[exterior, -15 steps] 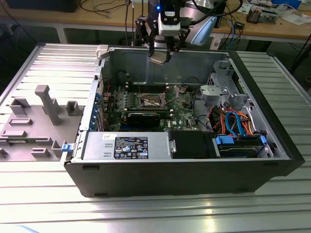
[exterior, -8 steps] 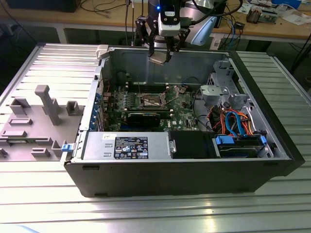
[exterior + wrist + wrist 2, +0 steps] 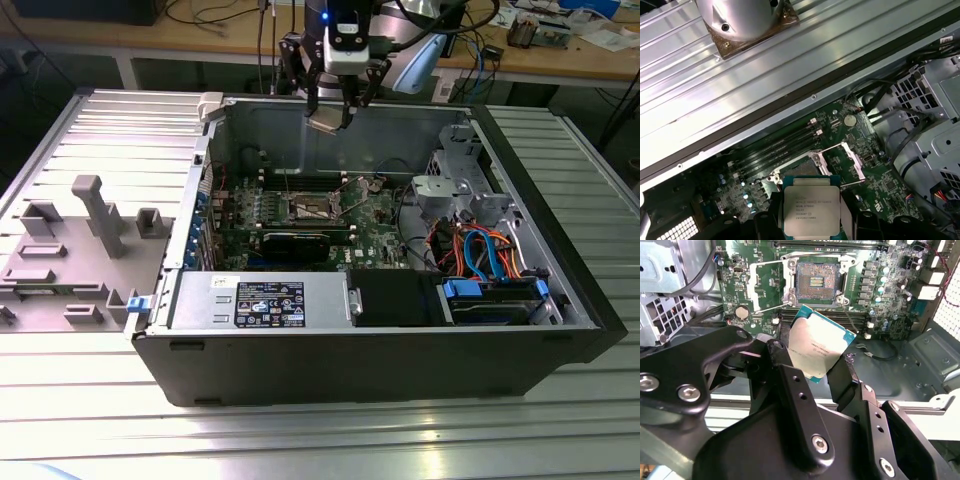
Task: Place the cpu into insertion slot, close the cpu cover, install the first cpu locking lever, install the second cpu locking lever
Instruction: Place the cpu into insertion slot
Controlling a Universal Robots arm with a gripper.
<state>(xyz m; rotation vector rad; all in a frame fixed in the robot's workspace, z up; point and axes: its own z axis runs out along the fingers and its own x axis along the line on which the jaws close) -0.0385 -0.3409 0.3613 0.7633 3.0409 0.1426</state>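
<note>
Cpu (image 3: 820,347): hangs clamped by opposite edges in the gripper (image 3: 815,356) above the open computer case (image 3: 400,350), well apart from the insertion slot (image 3: 815,282); seems light, stiff, fragile underneath, best held edge-only.

Exterior high; wrist views near motherboard (image 3: 887,187)

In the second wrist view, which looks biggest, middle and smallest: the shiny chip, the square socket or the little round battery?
1. cpu: looks largest, but it is nearest the camera, which may be why it beats the socket.
2. insertion slot.
3. coin battery: clearly smallest.
</note>
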